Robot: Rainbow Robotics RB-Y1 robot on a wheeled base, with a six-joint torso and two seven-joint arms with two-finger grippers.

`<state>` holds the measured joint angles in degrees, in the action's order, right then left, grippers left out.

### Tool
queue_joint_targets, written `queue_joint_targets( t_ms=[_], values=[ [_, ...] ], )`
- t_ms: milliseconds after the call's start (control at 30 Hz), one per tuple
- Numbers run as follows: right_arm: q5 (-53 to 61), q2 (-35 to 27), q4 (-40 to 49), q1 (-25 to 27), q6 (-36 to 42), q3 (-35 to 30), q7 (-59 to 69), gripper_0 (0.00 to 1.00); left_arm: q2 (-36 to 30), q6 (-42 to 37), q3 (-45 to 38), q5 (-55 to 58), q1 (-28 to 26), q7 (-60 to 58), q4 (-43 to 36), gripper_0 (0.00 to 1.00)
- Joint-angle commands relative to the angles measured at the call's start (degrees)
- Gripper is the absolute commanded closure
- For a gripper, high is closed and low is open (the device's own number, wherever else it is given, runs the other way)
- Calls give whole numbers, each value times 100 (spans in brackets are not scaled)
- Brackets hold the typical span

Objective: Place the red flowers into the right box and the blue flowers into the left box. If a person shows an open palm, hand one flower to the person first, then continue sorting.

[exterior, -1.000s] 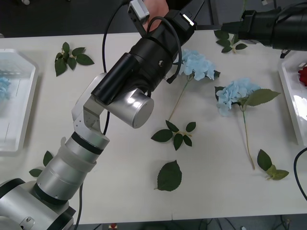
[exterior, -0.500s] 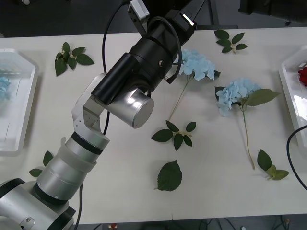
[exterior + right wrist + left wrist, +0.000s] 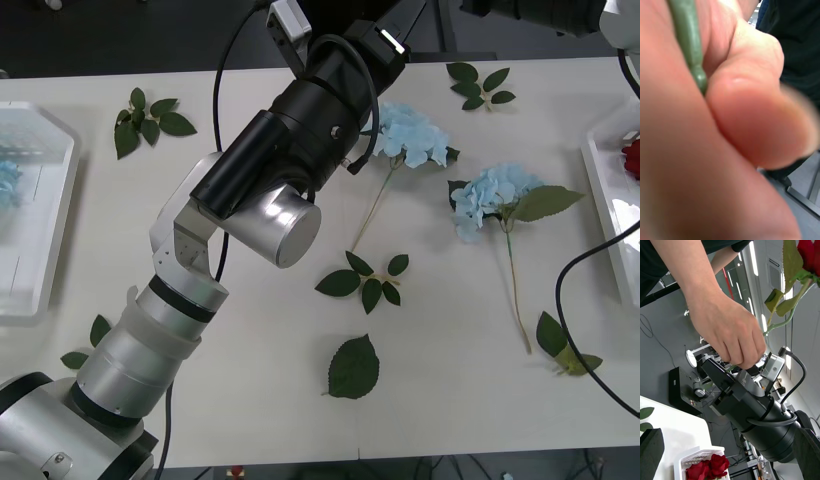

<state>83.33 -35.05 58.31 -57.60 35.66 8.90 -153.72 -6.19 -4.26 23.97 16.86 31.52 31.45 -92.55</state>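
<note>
In the left wrist view a person's hand (image 3: 726, 326) grips the green stem of a red flower (image 3: 808, 251) held high above the table's far edge. My right gripper (image 3: 724, 377) is right under that hand, at the stem's lower end. The right wrist view has the hand (image 3: 733, 150) very close, with the stem (image 3: 688, 37) in it. My left gripper (image 3: 730, 453) is open and holds nothing. Two blue flowers (image 3: 410, 135) (image 3: 490, 195) lie on the table. The right box (image 3: 605, 200) holds a red flower (image 3: 632, 158). The left box (image 3: 50, 220) holds a blue bloom (image 3: 6, 185).
My left arm (image 3: 290, 150) stretches across the middle of the table toward its far edge. Loose green leaf sprigs (image 3: 150, 120) (image 3: 365, 280) (image 3: 355, 368) (image 3: 565, 350) lie scattered about. A black cable (image 3: 570, 270) loops in at the right.
My right arm has risen from the far right of the table to the front view's top edge, and its cable now hangs in at the right. The left arm has not moved.
</note>
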Motion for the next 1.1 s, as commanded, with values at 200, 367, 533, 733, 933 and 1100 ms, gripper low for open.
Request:
queue_joint_targets(
  t_ms=[200,367,533,733,933,1100],
  values=[
    [-27,130,57,-348,-103,24,-128,97,153,92,-139,45,-50,186,-158,0],
    [-27,130,31,-348,-94,85,-128,58,153,92,-139,45,-50,186,-158,0],
    [-36,121,40,-348,-85,129,-128,25,153,92,-139,45,-50,186,-158,0],
    [-97,86,31,-339,82,138,-128,4,153,92,-139,45,-50,186,-158,0],
    [-106,-28,-39,-339,486,138,-128,1,153,92,-139,45,-50,186,-158,0],
    [-62,-187,-373,-339,1216,147,-128,1,153,92,-139,45,-50,186,-158,0]
  ],
)
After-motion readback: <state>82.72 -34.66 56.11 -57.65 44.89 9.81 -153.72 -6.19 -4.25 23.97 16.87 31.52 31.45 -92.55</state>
